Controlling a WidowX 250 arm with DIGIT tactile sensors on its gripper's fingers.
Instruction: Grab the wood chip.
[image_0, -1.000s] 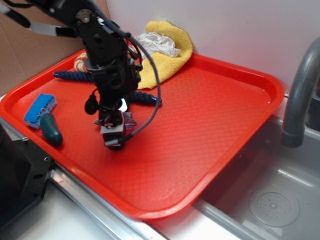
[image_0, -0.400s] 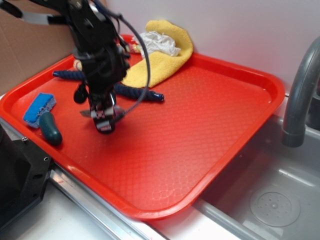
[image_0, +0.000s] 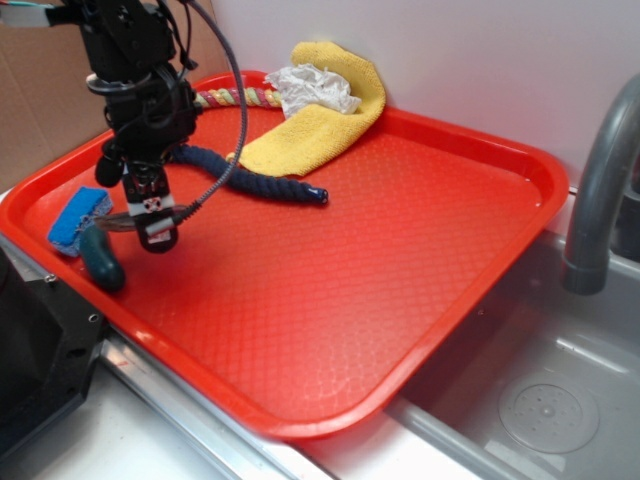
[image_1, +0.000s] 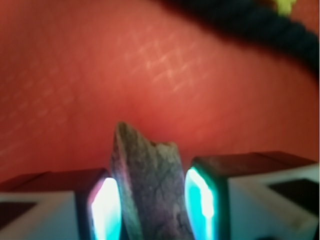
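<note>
Exterior view: the arm (image_0: 135, 70) enters from the 10 o'clock corner, its upper part cut off by the frame edge, and hangs over the left part of the red tray (image_0: 400, 300). The claw (image_0: 152, 222) points down just beside the brush (image_0: 85, 238), at the brush's 3 o'clock. From this side the claw's tips merge with a thin pale sliver, hard to read as the chip. Whether the claw touches the tray surface cannot be told.

Wrist view: the claw (image_1: 152, 207) is closed narrowly on the chip (image_1: 150, 185), which stands upright between two glowing teal pads (image_1: 106, 207). The chip's upper edge rises above the pads; its lower end is cut off by the bottom of the picture. The background is blurred red tray texture, with the rope (image_1: 250, 22) a dark, unfocused band at 1 o'clock.

Other items, exterior view: the blue rope (image_0: 255, 183) lies across the tray behind the arm, its left portion hidden by the arm. A multicoloured cord (image_0: 235, 97) at 11 o'clock is partly covered by the arm and runs under the yellow cloth (image_0: 325, 125), which carries a crumpled white wad (image_0: 315, 88). A grey faucet (image_0: 600, 190) is cut off at 3 o'clock, above the sink (image_0: 545, 410).
</note>
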